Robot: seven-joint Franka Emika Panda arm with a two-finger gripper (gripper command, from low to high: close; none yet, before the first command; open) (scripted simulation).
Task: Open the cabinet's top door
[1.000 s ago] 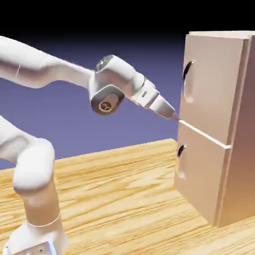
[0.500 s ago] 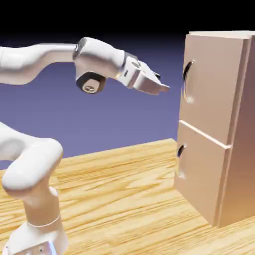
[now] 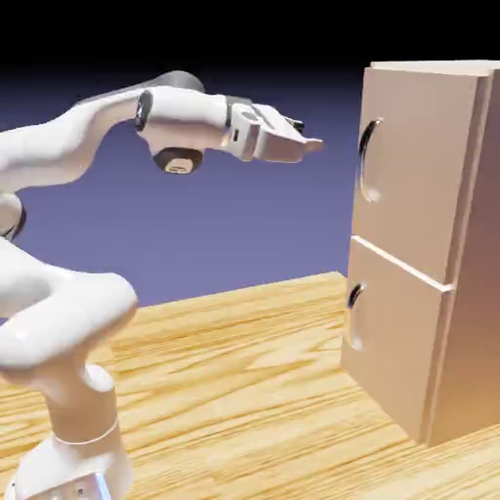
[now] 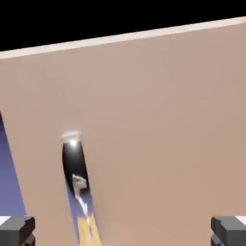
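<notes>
The tall beige cabinet [image 3: 430, 244] stands at the exterior view's right, both doors flush and shut. Its top door [image 3: 415, 166] carries a long curved dark handle [image 3: 365, 159] near its left edge; the same handle [image 4: 74, 168] shows left of centre in the hand view, on the flat beige panel [image 4: 153, 125]. My gripper [image 3: 311, 146] hangs in the air level with the upper part of that handle, a short way to its left, pointing at the door. It touches nothing. Its two grey fingertips [image 4: 17, 230] sit wide apart at the hand view's bottom corners, open and empty.
The shorter bottom door [image 3: 395, 337] with a small dark handle [image 3: 353, 298] sits below the top one. The cabinet rests on a wooden table [image 3: 244, 391]. My white arm arches in from the exterior view's left.
My hand has risen from the seam between the two doors to the height of the top handle, drawn back to the left and levelled out. The jaws stayed open.
</notes>
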